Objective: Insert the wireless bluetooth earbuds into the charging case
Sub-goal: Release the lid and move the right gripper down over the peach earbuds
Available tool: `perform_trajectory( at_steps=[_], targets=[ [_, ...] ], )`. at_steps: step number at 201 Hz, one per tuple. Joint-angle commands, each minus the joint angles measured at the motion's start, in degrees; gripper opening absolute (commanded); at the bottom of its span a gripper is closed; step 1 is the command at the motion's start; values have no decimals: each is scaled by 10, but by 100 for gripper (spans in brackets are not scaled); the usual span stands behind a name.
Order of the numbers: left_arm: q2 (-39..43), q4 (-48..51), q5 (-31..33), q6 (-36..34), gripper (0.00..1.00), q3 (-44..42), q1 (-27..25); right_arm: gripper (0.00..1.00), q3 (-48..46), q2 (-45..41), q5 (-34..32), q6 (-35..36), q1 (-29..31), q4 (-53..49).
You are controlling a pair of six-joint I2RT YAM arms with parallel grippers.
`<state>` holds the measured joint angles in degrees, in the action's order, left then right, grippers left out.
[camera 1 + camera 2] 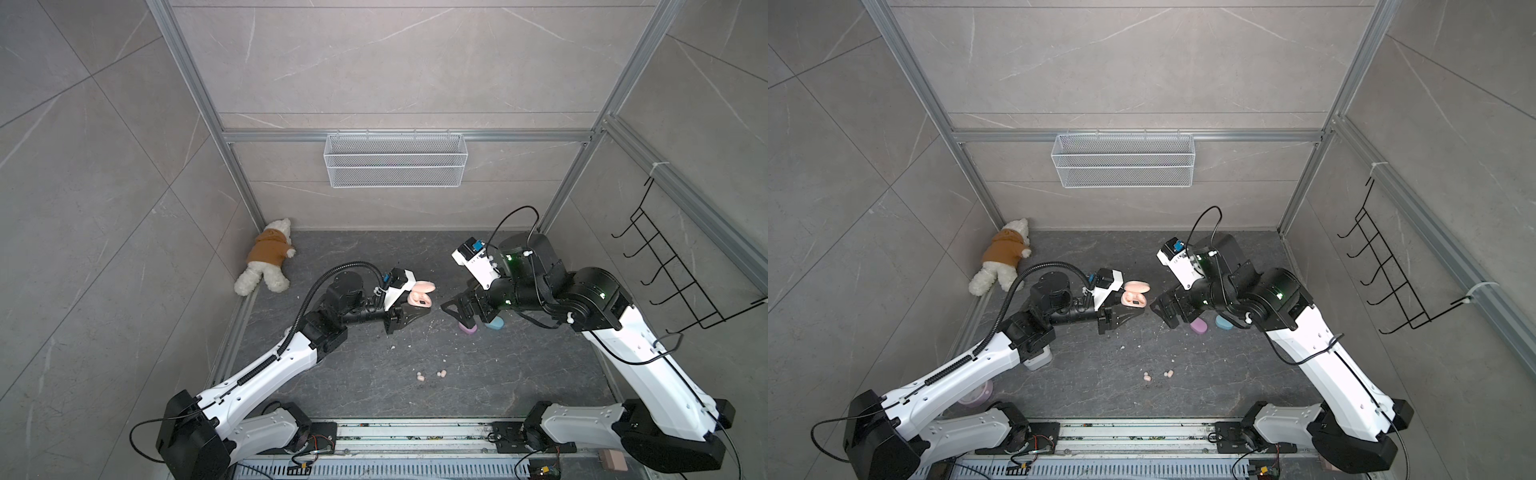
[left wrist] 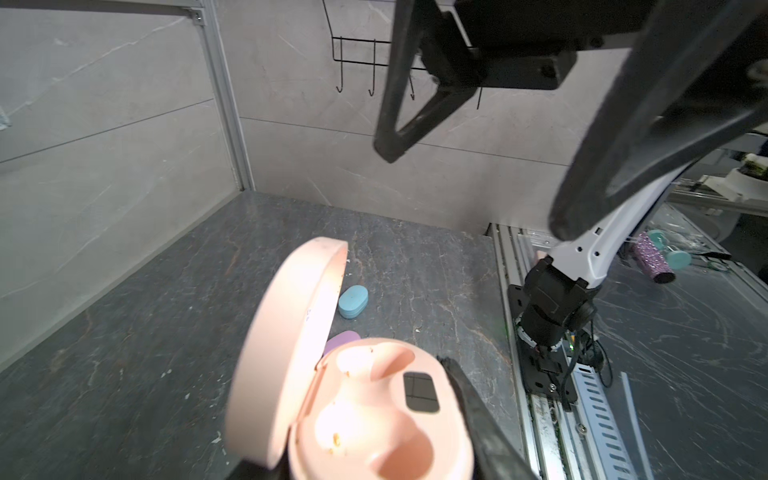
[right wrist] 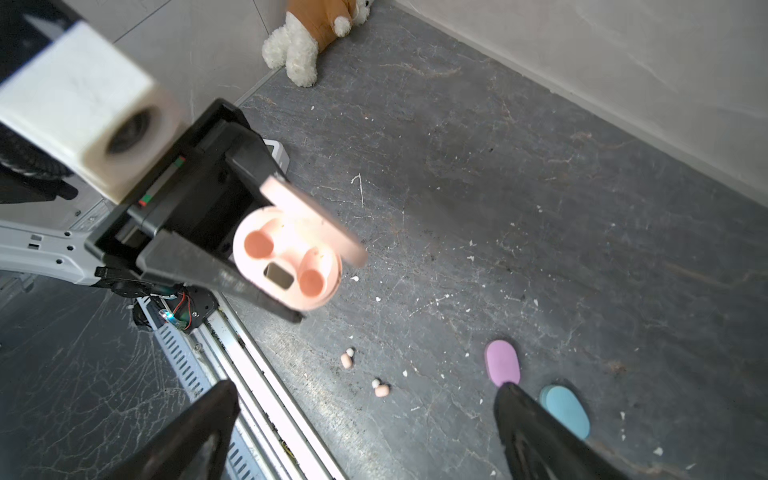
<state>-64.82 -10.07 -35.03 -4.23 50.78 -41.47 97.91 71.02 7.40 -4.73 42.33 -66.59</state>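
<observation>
Open peach case [image 2: 361, 399], two earbuds [image 3: 346, 360] on floor [image 3: 540, 166]

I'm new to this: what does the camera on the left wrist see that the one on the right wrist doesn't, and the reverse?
Only the left wrist view shows the black hook rack on the wall. Only the right wrist view shows the teddy bear and the two peach earbuds lying loose on the floor. Both show the peach case, open with its two sockets empty, plus the closed blue case and lilac case.
</observation>
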Motion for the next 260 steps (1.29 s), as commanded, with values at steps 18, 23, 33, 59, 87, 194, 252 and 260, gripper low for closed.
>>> perform_trajectory(
  at_steps=[18,23,33,59,87,194,252,260],
  targets=[
    [24,-47,53,9,2,-11,10,98,-129,-50,-11,-123,-3,18],
    [25,-50,57,9,2,-13,10,99,-149,-55,-14,-141,-3,29],
    [26,-54,62,9,2,-16,12,99,-202,-65,-10,-182,-3,57],
    [27,-57,68,13,2,-15,14,97,-332,-72,29,-287,-2,140],
    [31,-51,72,16,2,-20,14,96,-449,-71,47,-378,16,234],
    [64,-26,95,24,2,-40,25,85,-539,65,94,-515,42,330],
    [98,-28,109,53,2,-67,28,85,-534,106,97,-511,35,335],
    [105,-30,113,58,2,-72,28,85,-534,113,99,-509,32,335]
  ],
)
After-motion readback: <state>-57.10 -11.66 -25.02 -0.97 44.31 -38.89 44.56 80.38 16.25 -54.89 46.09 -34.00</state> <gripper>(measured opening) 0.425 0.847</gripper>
